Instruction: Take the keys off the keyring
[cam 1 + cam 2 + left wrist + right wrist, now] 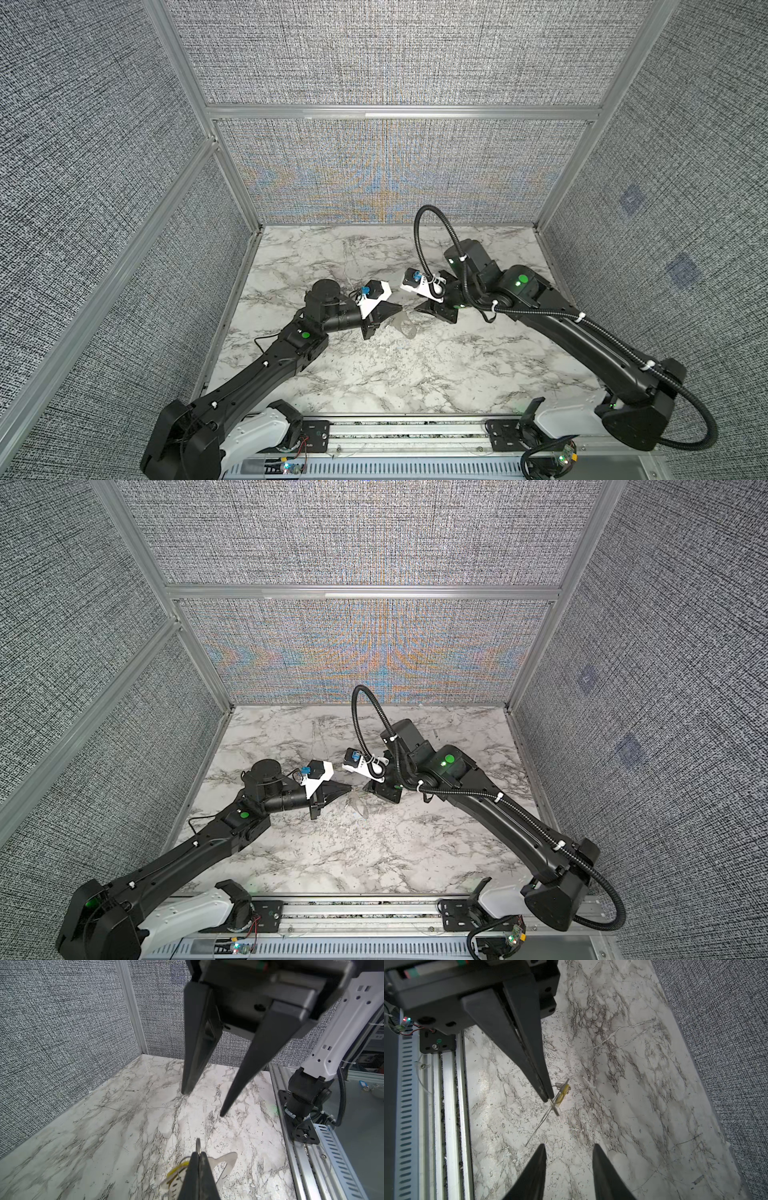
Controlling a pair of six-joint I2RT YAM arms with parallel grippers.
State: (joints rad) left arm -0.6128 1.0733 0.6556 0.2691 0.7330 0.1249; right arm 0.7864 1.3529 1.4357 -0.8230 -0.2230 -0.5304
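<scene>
My L hand [198, 1155] is clamped on the keyring [228, 1157], w/ the yellow key [175, 1169] dangling beside it over the counter [104, 1126]. R hand [204, 1103] is released & empty, just opposite. The ring's long axis runs toward R, so R looks nearer for the pull.

Yellow key [175, 1171] partly behind left tool [198, 1154]

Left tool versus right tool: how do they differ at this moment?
Left tool is shut, tips together; right tool is open, tips apart. Left tool pinches the keyring, yellow key dangling; right tool holds nothing. Both are black, tapered, off the table, pointing at each other.
</scene>
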